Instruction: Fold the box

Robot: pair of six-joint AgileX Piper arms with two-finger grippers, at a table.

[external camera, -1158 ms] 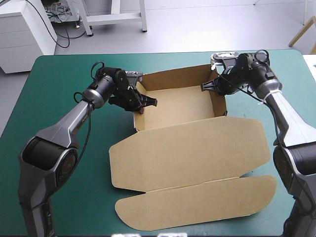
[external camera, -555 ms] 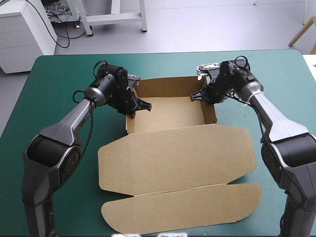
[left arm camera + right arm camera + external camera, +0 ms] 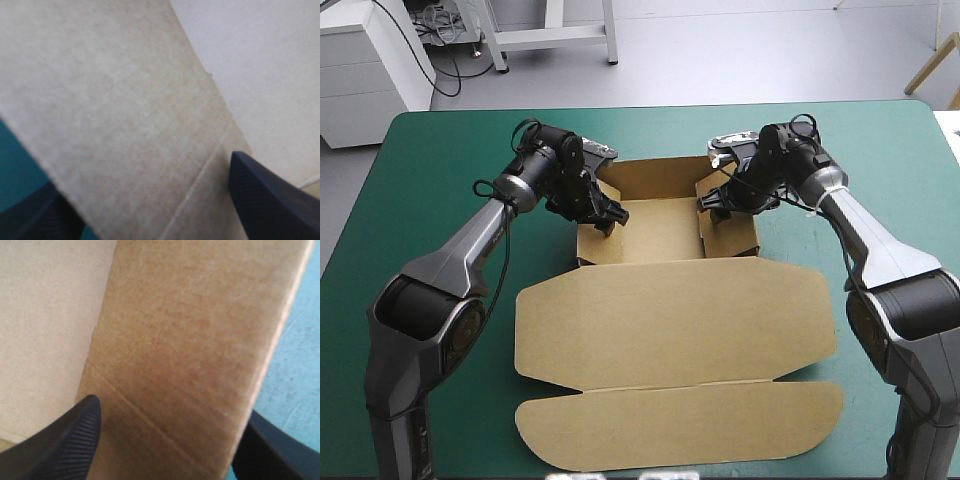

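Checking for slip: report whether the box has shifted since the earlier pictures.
Yes. The box has slid toward the left edge of the table; its right end now lies farther from the right edge.

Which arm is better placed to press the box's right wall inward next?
Right: the right gripper straddles that wall; the left gripper is across the box, at the other wall.
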